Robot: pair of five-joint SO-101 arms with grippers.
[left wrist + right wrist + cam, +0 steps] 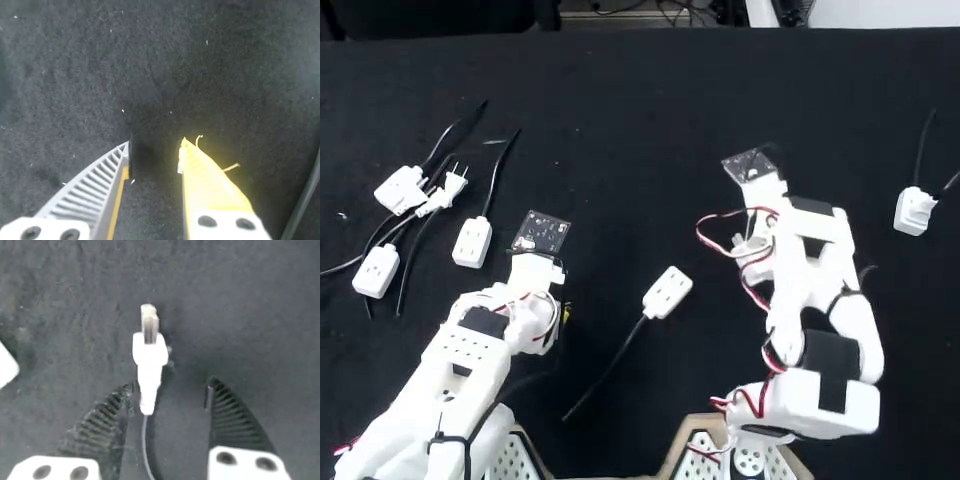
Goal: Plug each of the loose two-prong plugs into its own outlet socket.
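Observation:
At the table's left lies a cluster of white outlet sockets (472, 242) (375, 270) (400, 188) with black cords, and a white two-prong plug (455, 181) among them. Another socket (667, 290) lies in the middle, between the arms. My left gripper (538, 235) (154, 155) is open just right of the cluster, with bare cloth between its fingers. My right gripper (752, 168) (170, 390) is open too. In its wrist view a white two-prong plug (150, 352) lies between the fingers, close against one of them, prongs pointing away and cord trailing back.
A white socket or plug block (914, 210) with a black cord lies at the far right. A black cord (305, 200) runs past the left gripper. A white corner (6, 367) shows at the right wrist view's edge. Black cloth covers the table (640, 100).

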